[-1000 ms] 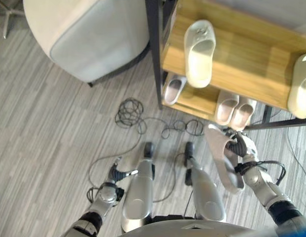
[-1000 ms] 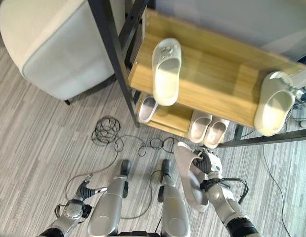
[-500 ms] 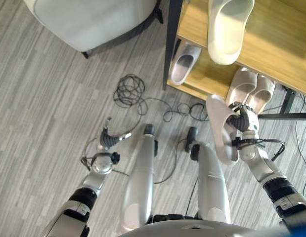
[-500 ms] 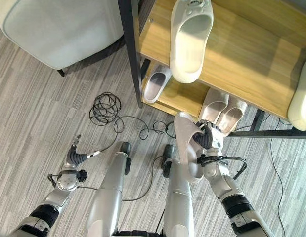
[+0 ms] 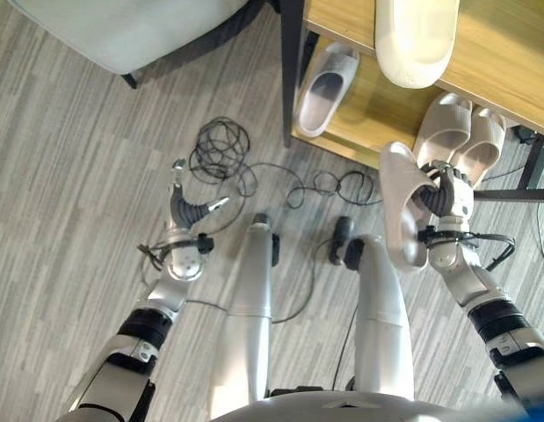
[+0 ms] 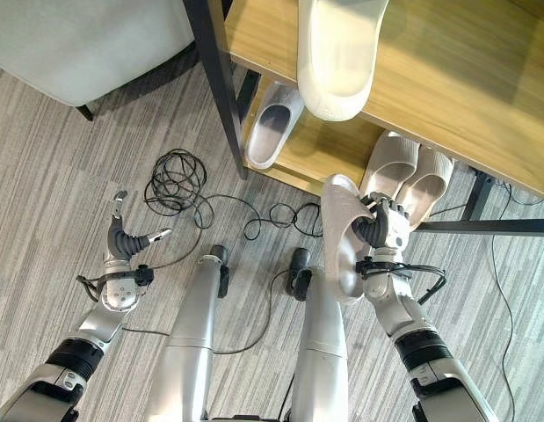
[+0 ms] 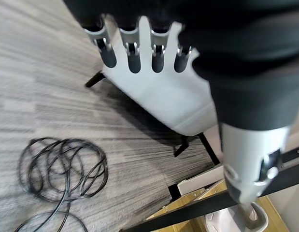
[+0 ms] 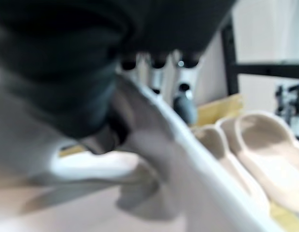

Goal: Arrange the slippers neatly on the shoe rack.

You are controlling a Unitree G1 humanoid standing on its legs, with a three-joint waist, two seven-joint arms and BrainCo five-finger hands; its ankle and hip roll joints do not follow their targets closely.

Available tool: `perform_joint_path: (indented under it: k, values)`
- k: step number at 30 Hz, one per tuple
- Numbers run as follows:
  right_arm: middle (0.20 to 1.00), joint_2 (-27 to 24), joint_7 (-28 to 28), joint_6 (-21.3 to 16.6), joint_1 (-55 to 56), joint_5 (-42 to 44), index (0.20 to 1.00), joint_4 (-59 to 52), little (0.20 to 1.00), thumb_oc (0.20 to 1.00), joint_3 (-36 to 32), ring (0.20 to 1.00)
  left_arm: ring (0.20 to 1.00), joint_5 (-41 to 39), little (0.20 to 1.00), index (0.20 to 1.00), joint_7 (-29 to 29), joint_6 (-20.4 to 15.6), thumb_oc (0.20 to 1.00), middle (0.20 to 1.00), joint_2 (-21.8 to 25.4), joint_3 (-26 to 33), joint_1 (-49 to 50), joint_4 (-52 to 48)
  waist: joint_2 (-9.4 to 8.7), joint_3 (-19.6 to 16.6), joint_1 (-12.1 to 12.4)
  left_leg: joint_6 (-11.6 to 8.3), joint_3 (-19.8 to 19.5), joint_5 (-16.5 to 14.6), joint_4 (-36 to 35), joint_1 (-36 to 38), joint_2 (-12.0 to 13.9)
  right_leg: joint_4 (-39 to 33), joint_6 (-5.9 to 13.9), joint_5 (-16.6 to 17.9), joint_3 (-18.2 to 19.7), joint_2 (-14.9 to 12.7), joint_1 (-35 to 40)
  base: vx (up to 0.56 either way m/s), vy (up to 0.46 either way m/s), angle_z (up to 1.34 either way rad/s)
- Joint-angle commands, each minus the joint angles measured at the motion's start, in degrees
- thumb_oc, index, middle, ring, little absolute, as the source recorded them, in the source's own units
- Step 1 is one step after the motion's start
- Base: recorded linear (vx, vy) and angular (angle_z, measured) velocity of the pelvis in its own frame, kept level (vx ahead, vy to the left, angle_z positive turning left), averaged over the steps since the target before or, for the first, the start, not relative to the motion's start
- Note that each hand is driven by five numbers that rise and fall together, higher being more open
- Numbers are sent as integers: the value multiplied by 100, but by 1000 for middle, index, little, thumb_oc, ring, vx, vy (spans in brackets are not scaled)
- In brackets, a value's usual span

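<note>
My right hand (image 5: 449,199) is shut on a pale lilac slipper (image 5: 402,209), which it holds on edge just in front of the shoe rack's lower shelf (image 5: 374,116). The held slipper (image 8: 159,145) also shows close up in the right wrist view. A matching lilac slipper (image 5: 324,86) lies on that shelf at the left. A beige pair (image 5: 463,137) sits side by side to its right, just beyond my right hand. A cream slipper (image 5: 417,37) rests on the top shelf (image 5: 509,63). My left hand (image 5: 189,211) hangs open over the floor, away from the rack.
The rack's black front post (image 5: 292,70) stands left of the lower shelf. A large pale grey seat (image 5: 122,26) on dark legs stands on the floor left of the rack. Grey striped flooring (image 5: 69,220) lies open in front.
The whole view has tilted down, so the rack sits higher in the picture. My left hand has moved forward from beside my leg. My right hand still holds the slipper, now more upright.
</note>
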Motion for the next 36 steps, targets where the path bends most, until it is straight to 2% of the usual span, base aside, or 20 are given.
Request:
perform_joint_path:
  k: [1,8,9,12,15,17,24,30,36]
  values:
    - [200,-821,-336,170,-232,-428,200,317,200,200,38,200,1000,61,1000,1000,244,-104,1000,1000,-20,-79,61,-136,279,-307,31,-107,-128,-70,-349,-256,78,314,138,-873,40,-226,63,0,0,0]
    - [200,-1205,-297,467,-868,-645,200,532,200,200,224,200,1000,-201,1000,1000,256,-49,1000,1000,-110,-6,-28,-193,321,-328,25,-112,-125,-71,-257,-632,45,483,116,-901,54,-229,-339,3,-7,0]
    - [200,-1428,-236,620,-1108,-863,200,624,200,200,364,200,1000,-225,1000,1000,269,-59,1000,1000,-83,17,-86,-223,316,-328,50,-121,-138,-62,-241,-732,24,507,116,-891,66,-227,-446,0,0,0]
    - [200,-1539,-206,684,-1383,-955,200,709,200,200,467,200,1000,-204,1000,1000,303,-45,1000,1000,-72,61,-147,-343,321,-322,46,-133,-126,-29,-263,-849,3,506,123,-859,74,-236,-569,0,0,0]
    - [200,-1658,-178,784,-1784,-1007,200,948,200,200,684,200,1000,-82,1000,1000,360,8,1000,1000,6,21,-328,-491,329,-327,78,-143,-130,24,-296,-1037,-50,530,137,-836,64,-264,-751,20,-12,6]
    - [200,-1708,-194,815,-2013,-1091,200,1047,200,200,819,200,1000,288,1000,1000,374,59,1000,1000,188,-35,-412,-651,337,-329,91,-138,-119,40,-318,-1108,-58,523,152,-826,70,-269,-830,34,18,10]
    - [200,-1610,-170,964,-2716,-823,200,1590,200,200,1078,200,1000,191,1000,1000,400,56,1000,1000,252,-1,-522,-1019,351,-384,149,-125,-108,65,-311,-1409,-115,515,179,-774,79,-290,-1117,6,4,1]
    - [200,-1528,-266,934,-3185,-547,200,1947,200,200,1272,200,1000,232,1000,1000,469,-2,1000,1000,274,-50,-505,-1143,343,-455,200,-115,-54,102,-291,-1622,-149,553,197,-707,129,-309,-1350,17,18,1]
    - [200,-1472,-345,843,-3776,-131,200,2431,200,200,1520,200,1000,168,1000,1000,600,-99,1000,1000,307,-147,-481,-1172,320,-480,291,-123,-54,271,-497,-1769,-216,434,229,-598,109,-368,-1491,-8,3,5]
